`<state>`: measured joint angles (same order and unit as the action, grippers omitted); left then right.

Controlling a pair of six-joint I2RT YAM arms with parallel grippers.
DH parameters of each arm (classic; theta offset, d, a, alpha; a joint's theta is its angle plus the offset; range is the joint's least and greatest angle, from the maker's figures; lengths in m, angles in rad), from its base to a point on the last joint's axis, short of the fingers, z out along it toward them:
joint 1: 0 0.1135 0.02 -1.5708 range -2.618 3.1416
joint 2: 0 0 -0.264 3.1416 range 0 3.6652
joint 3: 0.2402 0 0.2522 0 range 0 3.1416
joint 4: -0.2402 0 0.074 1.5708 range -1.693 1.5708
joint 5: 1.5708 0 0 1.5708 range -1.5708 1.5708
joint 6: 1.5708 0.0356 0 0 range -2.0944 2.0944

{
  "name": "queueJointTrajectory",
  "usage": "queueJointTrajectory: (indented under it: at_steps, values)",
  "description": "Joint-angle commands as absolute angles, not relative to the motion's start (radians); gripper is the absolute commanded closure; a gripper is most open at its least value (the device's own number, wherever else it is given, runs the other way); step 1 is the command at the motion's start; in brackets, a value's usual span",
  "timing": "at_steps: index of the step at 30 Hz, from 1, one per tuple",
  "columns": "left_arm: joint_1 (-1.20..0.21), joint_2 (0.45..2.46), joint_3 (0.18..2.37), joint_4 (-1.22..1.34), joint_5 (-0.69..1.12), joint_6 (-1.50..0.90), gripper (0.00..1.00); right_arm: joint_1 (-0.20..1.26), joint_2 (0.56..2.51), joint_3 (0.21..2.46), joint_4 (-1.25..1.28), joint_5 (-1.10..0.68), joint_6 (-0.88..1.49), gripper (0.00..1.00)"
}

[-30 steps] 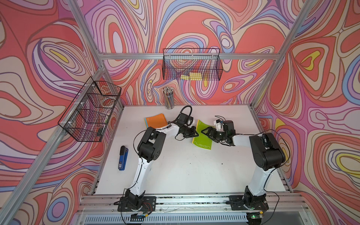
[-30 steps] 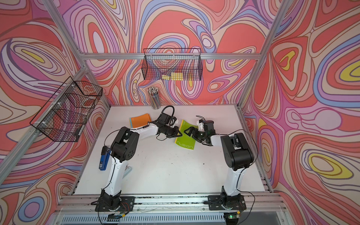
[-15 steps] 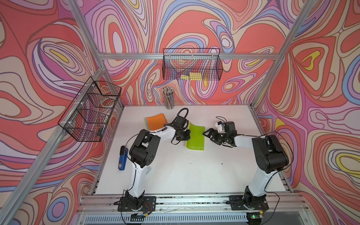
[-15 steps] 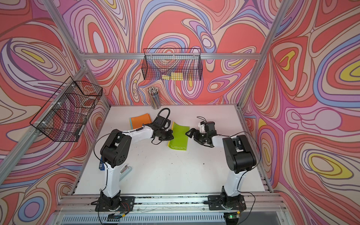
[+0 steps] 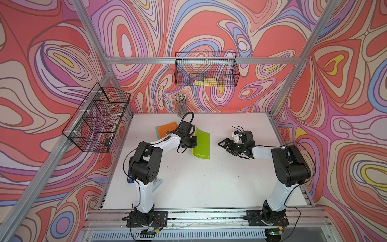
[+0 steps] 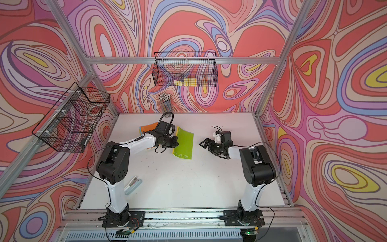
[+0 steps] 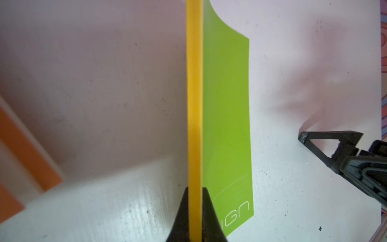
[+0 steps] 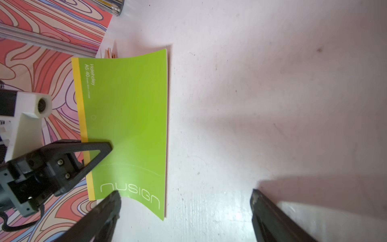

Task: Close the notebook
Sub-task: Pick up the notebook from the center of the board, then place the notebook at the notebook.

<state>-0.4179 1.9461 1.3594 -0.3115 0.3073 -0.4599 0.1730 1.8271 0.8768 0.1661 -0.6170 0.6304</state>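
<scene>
Leftmost, an orange notebook (image 5: 165, 128) lies just off the outer side of our left gripper (image 5: 194, 140), out of the way. That gripper is pinched tight on the yellow strip (image 7: 194, 104) of the green notebook (image 5: 202, 142). The strip runs straight out ahead of the fingertips, so that edge is up while the cover (image 8: 129, 125) slopes down to the table (image 5: 199, 184) on the inner side. We'd say it's the left one's move. Our right gripper (image 5: 225, 147) sits well apart, jaws wide and empty, with bare table between.
</scene>
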Motion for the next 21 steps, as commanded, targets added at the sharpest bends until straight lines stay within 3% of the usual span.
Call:
queueJointTrajectory:
  at_steps: [1,21]
  values:
    - [-0.385,1.886,1.357,-0.334,0.383,-0.412,1.00,0.172,1.847,0.845,0.129,-0.601,0.638,0.02]
    - [-0.122,1.743,1.407,-0.375,0.554,-0.445,1.00,0.172,1.872,0.852,0.122,-0.613,0.622,0.02]
